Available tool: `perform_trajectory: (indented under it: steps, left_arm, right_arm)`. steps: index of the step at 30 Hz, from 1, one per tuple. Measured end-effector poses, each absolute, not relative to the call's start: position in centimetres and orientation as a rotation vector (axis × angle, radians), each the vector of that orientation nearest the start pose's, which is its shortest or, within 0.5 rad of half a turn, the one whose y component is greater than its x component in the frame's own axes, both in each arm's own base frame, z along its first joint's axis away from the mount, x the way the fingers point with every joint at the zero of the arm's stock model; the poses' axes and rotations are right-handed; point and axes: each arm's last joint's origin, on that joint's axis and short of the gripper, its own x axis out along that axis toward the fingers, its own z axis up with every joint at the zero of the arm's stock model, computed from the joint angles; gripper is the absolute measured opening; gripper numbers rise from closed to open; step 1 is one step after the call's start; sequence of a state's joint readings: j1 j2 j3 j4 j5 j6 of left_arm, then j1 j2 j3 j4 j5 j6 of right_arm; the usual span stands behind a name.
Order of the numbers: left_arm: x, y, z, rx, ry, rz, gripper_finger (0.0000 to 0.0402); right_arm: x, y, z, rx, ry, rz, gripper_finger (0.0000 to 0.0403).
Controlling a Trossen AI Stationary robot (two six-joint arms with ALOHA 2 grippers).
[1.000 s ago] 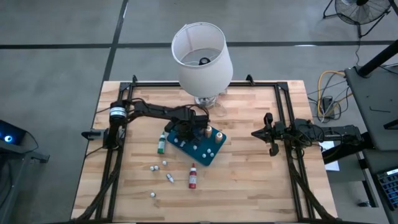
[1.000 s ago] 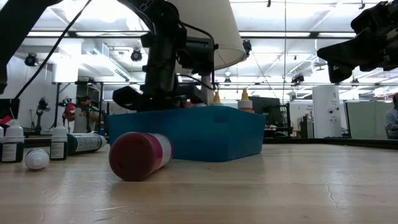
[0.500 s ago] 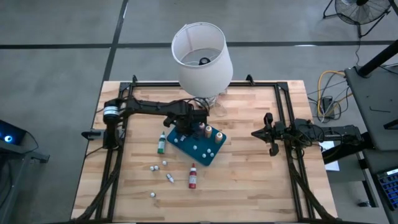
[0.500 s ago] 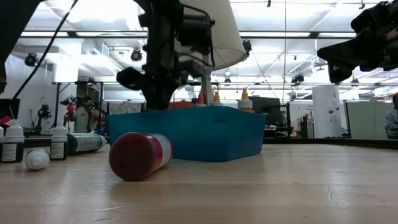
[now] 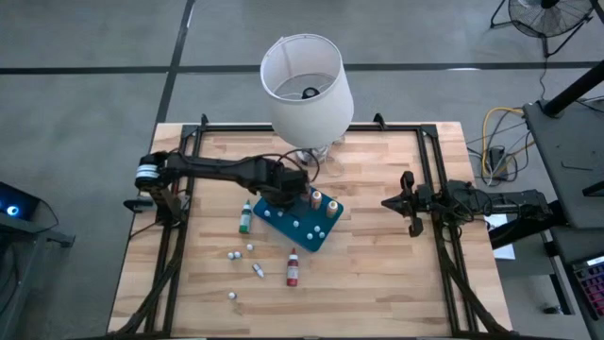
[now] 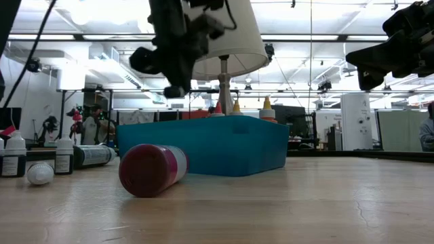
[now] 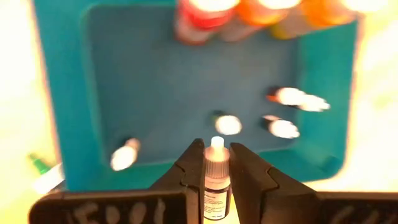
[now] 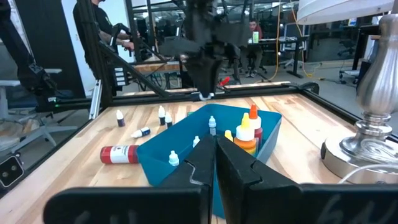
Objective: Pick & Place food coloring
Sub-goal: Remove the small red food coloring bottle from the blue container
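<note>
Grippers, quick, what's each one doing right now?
Left gripper: closed on a small dark dropper bottle, above the teal tray.
Right gripper: closed, empty.

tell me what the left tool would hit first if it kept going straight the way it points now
Most likely the floor of the teal tray. The left tool, shut on a small white-tipped bottle, points down into it, near other white-capped bottles; how far above it hangs is unclear.

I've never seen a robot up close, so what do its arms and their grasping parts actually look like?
Both arms are dark, slim and jointed, with cables alongside. The left arm has a round silver-ringed joint near its base. Each end effector has two dark, flat, tapering fingers; the left end effector has pale handwritten marks behind them. The right end effector looks alike.
</note>
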State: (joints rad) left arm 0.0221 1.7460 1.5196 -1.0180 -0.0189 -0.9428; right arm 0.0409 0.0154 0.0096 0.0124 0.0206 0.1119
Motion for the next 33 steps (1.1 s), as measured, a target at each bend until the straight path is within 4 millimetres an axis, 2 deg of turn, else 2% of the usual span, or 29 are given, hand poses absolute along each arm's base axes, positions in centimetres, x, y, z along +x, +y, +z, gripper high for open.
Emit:
perform_trajectory:
  steps: [11, 15, 22, 26, 33]
  left_arm:
    - [36.6, -3.2, 29.5, -0.497, 0.867, 0.189, 0.003]
    - [35.8, -5.6, 29.8, -0.45, 0.777, 0.075, 0.003]
    - [32.7, -9.9, 28.7, -0.375, 0.739, 0.001, 0.003]
    - [31.7, -10.7, 27.8, -0.365, 0.653, -0.028, 0.003]
    - [30.6, -10.6, 26.5, -0.458, 0.465, -0.083, 0.003]
  right_arm:
    - [9.8, 0.3, 16.7, 0.112, -0.006, 0.02, 0.0008]
    - [9.8, 0.3, 16.7, 0.112, -0.005, 0.021, 0.0008]
    - [9.8, 0.3, 16.6, 0.112, -0.001, 0.02, 0.0008]
    - [9.9, 0.3, 16.6, 0.112, 0.004, 0.018, 0.0009]
    - [9.9, 0.3, 16.6, 0.112, 0.003, 0.017, 0.0008]
